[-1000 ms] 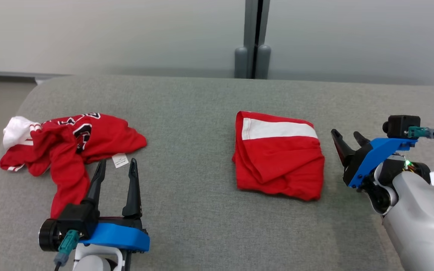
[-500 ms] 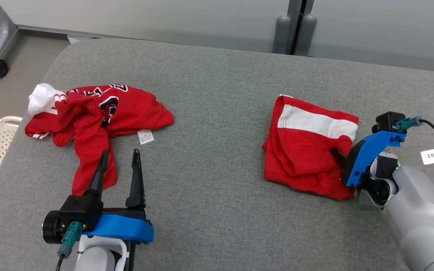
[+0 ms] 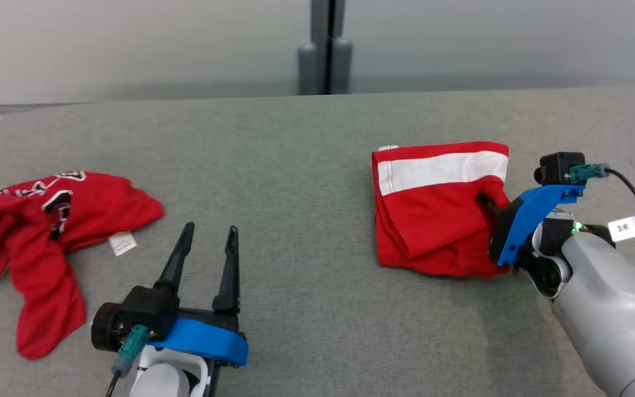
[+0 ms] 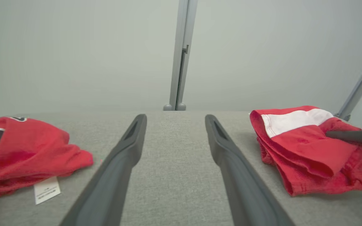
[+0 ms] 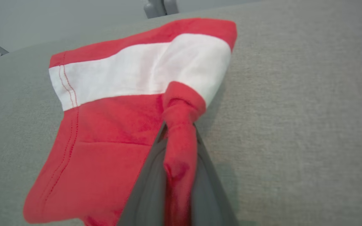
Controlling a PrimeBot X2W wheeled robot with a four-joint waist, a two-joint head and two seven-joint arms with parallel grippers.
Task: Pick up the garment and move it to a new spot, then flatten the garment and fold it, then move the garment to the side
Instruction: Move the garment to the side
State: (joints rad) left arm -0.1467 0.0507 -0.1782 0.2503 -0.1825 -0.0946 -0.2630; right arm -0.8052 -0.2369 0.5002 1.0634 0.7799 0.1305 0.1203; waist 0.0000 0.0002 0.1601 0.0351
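Soft red-and-white cloth garment (image 3: pixel 433 237) on matt, coarse-woven grey fabric surface (image 3: pixel 306 165); smooth pale wall (image 3: pixel 130 44) behind

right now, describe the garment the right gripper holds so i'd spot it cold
On the grey cushion, look to the robot's right. The folded red garment lies there, pinched by the right gripper. Unlike the crumpled red jersey at the left, it carries a broad white band.
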